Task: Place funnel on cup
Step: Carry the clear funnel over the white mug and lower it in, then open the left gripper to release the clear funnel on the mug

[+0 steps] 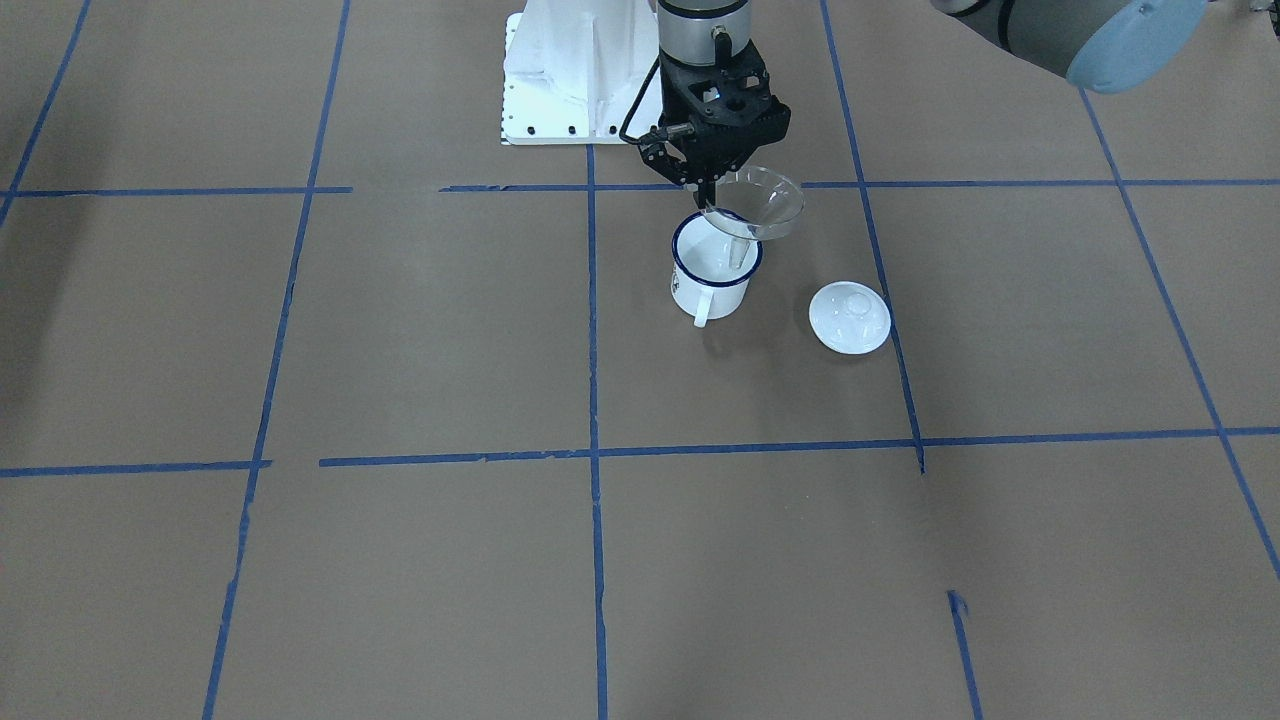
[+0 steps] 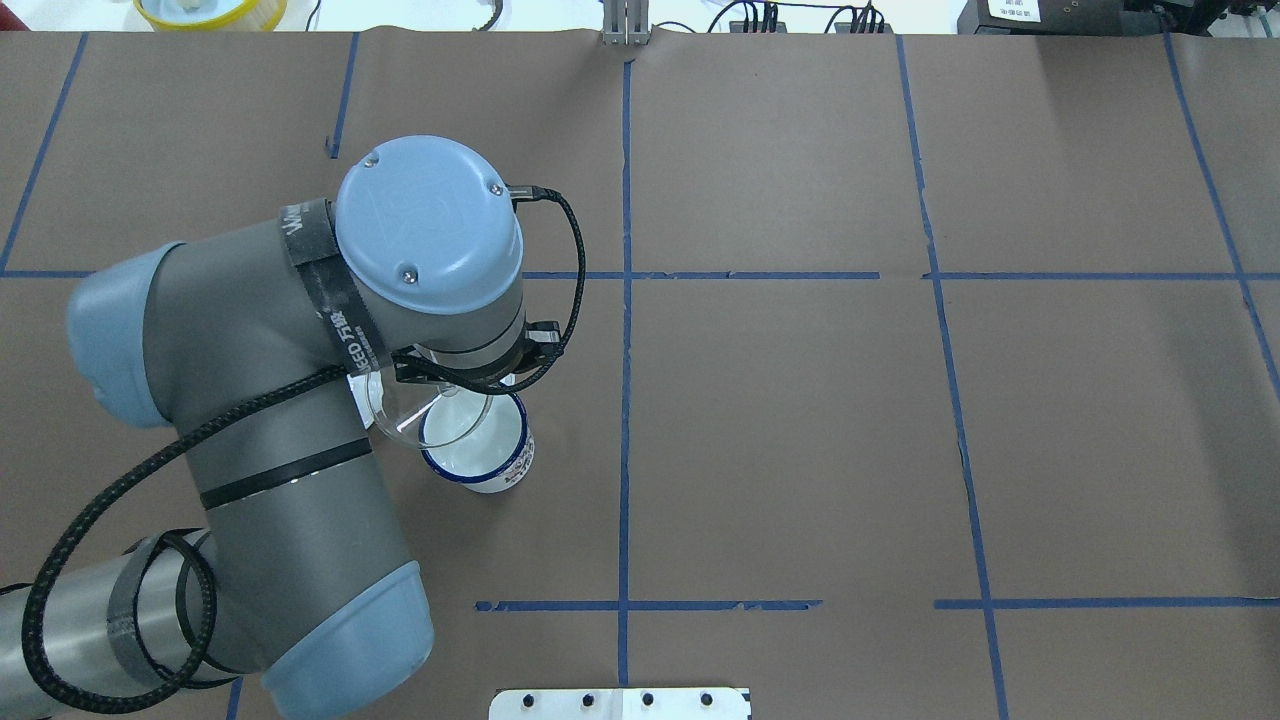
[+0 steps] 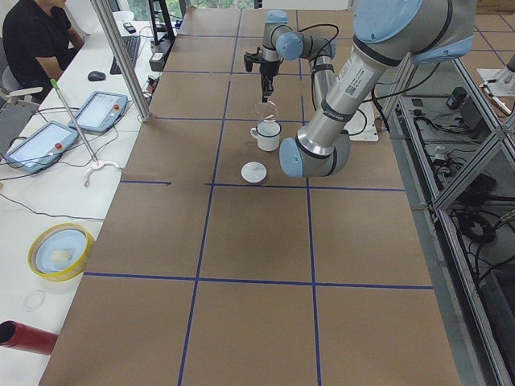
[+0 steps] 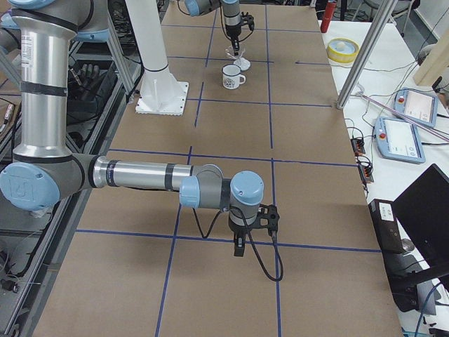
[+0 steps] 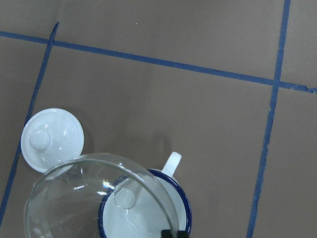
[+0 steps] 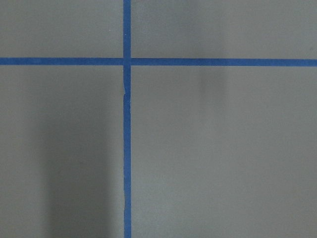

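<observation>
The white cup [image 1: 712, 268] with a dark blue rim stands upright on the brown table, its handle toward the front-facing camera. My left gripper [image 1: 708, 195] is shut on the rim of the clear funnel [image 1: 757, 207] and holds it tilted just above the cup. The spout points down into the cup's mouth. In the left wrist view the funnel [image 5: 96, 198] overlaps the cup [image 5: 153, 215], offset toward the lid. In the overhead view the funnel [image 2: 430, 412] and the cup [image 2: 485, 452] show below my wrist. My right gripper [image 4: 238, 244] hangs over bare table far from them; I cannot tell whether it is open or shut.
A round white knobbed lid [image 1: 849, 317] lies on the table close beside the cup and shows in the left wrist view [image 5: 52, 139]. The white arm base [image 1: 570, 70] stands behind the cup. Blue tape lines cross the brown table cover.
</observation>
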